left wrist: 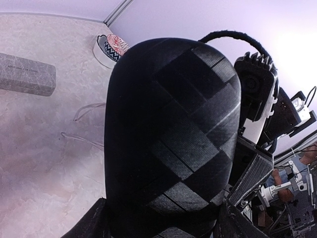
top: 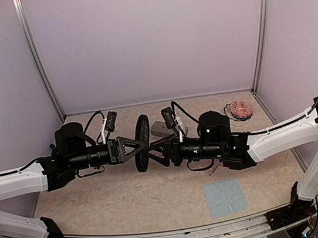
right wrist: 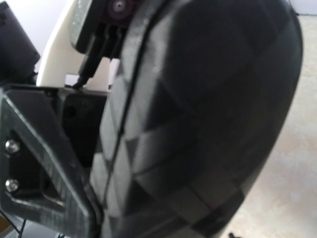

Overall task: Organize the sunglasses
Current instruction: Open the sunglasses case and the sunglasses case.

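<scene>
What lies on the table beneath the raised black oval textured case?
Two thin clear arms of pale transparent sunglasses show on the beige marbled table, disappearing behind the black oval case. Their lenses and front are covered by it.

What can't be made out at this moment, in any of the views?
- Dark wire sunglasses: no view shows them.
- Clear sunglasses: in the left wrist view only the thin arms show; the black oval case hides the rest.
- Right gripper: whether it grips the case. The blurred case fills the right wrist view, and the top view is too small.
- Bowl contents: too small to tell.
</scene>
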Motion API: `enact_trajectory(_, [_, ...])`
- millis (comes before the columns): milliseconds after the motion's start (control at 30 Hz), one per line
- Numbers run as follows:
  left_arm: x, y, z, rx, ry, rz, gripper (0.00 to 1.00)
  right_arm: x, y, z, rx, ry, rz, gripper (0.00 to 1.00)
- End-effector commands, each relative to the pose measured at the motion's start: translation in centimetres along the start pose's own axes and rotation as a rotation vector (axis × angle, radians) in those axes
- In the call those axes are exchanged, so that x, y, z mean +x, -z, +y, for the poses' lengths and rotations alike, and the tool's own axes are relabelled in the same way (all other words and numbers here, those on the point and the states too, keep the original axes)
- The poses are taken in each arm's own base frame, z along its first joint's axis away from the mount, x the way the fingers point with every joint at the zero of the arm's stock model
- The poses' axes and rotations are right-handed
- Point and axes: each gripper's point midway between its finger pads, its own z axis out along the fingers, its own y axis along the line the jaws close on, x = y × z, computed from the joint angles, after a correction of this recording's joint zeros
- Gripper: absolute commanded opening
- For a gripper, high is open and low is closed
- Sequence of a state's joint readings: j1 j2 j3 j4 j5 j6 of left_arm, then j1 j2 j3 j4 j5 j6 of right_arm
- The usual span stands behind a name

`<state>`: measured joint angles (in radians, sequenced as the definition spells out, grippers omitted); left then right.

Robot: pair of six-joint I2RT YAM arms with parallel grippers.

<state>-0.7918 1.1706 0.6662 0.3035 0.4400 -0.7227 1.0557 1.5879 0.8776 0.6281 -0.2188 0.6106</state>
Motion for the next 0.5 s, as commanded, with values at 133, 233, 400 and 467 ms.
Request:
enact_trajectory(133, [-1.1, 1.7, -7.0, 0.285, -0.083, -0.021, 0.0, 2.1, 0.8, -5.7, 0.278, -0.006, 0.059, 0.56])
enact_trajectory(233, [-0.9, 1.8, -7.5, 0.311, -0.083, -0.013, 0.0, 2.5, 1.0, -6.5, 0.319, 0.0, 0.07, 0.55])
enact_trajectory(400, [-0.6, 1.9, -7.9, 0.332, -0.084, -0.002, 0.0, 2.9, 1.2, -7.4, 0.366, 0.005, 0.084, 0.53])
enact_trajectory(467, [-0.6, 1.9, -8.0, 0.336, -0.086, -0.001, 0.0, 3.1, 1.3, -7.7, 0.383, 0.006, 0.089, 0.52])
